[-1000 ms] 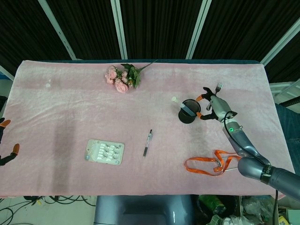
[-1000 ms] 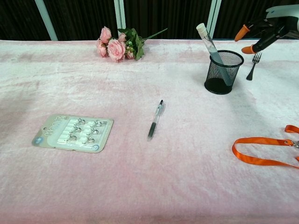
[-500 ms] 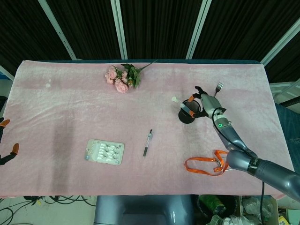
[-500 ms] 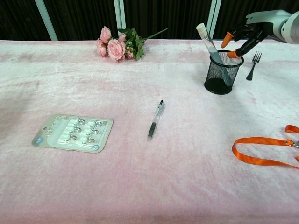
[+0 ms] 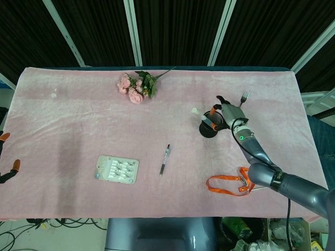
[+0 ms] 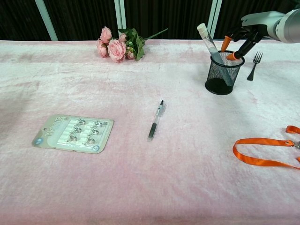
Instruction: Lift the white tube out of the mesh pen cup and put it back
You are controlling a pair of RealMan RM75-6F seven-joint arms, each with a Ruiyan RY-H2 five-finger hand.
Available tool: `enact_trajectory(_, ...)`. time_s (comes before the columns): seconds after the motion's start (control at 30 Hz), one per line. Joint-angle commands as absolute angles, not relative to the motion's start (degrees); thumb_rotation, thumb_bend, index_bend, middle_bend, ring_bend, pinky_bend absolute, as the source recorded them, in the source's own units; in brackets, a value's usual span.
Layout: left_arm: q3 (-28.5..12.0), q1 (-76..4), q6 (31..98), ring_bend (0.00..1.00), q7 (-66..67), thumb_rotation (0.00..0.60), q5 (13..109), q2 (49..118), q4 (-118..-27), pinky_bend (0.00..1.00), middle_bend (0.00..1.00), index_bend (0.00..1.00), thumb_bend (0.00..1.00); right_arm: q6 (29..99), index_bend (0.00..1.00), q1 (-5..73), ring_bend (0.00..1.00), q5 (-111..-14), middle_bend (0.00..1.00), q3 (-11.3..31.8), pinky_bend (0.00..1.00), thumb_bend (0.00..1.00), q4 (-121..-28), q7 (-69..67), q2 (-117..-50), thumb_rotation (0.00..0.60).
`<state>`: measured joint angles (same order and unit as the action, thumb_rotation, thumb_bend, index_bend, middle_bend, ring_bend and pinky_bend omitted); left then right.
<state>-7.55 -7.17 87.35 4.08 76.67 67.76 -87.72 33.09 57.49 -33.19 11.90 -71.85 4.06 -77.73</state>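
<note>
Since the earlier frames the right hand (image 6: pixel 240 35) has travelled from the right side of the table in toward the mesh pen cup (image 6: pixel 224 73) and now sits just above the cup's rim at its 2 o'clock side, orange fingertips (image 6: pixel 230 56) pointing down at the opening. The fingers are parted and hold nothing; contact with the white tube (image 6: pixel 212 47) is not established, and a small gap appears to remain between the nearest fingertip and the tube's shaft. The white tube stands inside the cup, tilted, its capped upper end projecting over the rim toward 10 o'clock in the chest view. The left hand (image 5: pixel 6 166) shows only at the 9 o'clock edge of the head view, fingertips apart, well away from the work. Probable faults from this position: (1) if the fingers close while low over the rim, a fingertip is likely to catch the mesh wall and tip or drag the cup, which is light and unrestrained on the pink cloth (image 6: pixel 140 178); (2) since the tube leans away from the hand, a one-sided push could rotate it further round the rim rather than seat it between the fingers; (3) a grasp taken low on the slanted shaft may let the smooth tube slip or swing during the lift. The fork (image 6: pixel 254 64) lies just beside the cup at 3 o'clock, and a careless sweep of the hand could displace it.
</note>
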Motion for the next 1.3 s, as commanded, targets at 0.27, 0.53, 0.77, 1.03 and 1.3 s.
enact_trajectory(0.27, -8.02, -7.01, 87.08, 0.0, 4.17, 0.6, 76.21, 67.86, -87.42, 0.0, 0.1, 0.13, 0.34, 33.07, 0.46, 59.63, 0.08, -29.51, 0.0, 10.87, 0.19, 0.26, -70.21, 6.79, -79.47, 0.6)
enact_trajectory(0.53, -8.31, -6.94, 86.89, 0.0, 4.02, 0.6, 76.13, 67.88, -87.26, 0.0, 0.1, 0.13, 0.34, 32.42, 0.47, 60.57, 0.08, -27.86, 0.0, 10.43, 0.19, 0.26, -68.95, 7.8, -80.38, 0.6)
enact_trajectory(0.77, -8.59, -6.83, 86.84, 0.0, 3.98, 0.6, 75.97, 67.9, -87.21, 0.0, 0.1, 0.13, 0.34, 31.87, 0.48, 61.17, 0.08, -26.62, 0.0, 10.21, 0.19, 0.26, -67.93, 8.18, -81.14, 0.6)
enact_trajectory(1.03, -8.83, -6.73, 86.77, 0.0, 3.97, 0.6, 75.75, 67.84, -87.18, 0.0, 0.1, 0.13, 0.34, 31.83, 0.51, 61.43, 0.08, -26.07, 0.0, 10.32, 0.19, 0.26, -67.11, 8.14, -81.92, 0.6)
enact_trajectory(1.3, -8.98, -6.68, 86.76, 0.0, 3.89, 0.6, 75.82, 67.91, -87.07, 0.0, 0.1, 0.13, 0.34, 31.29, 0.52, 61.29, 0.08, -25.97, 0.0, 10.35, 0.19, 0.27, -66.46, 7.77, -82.1, 0.6)
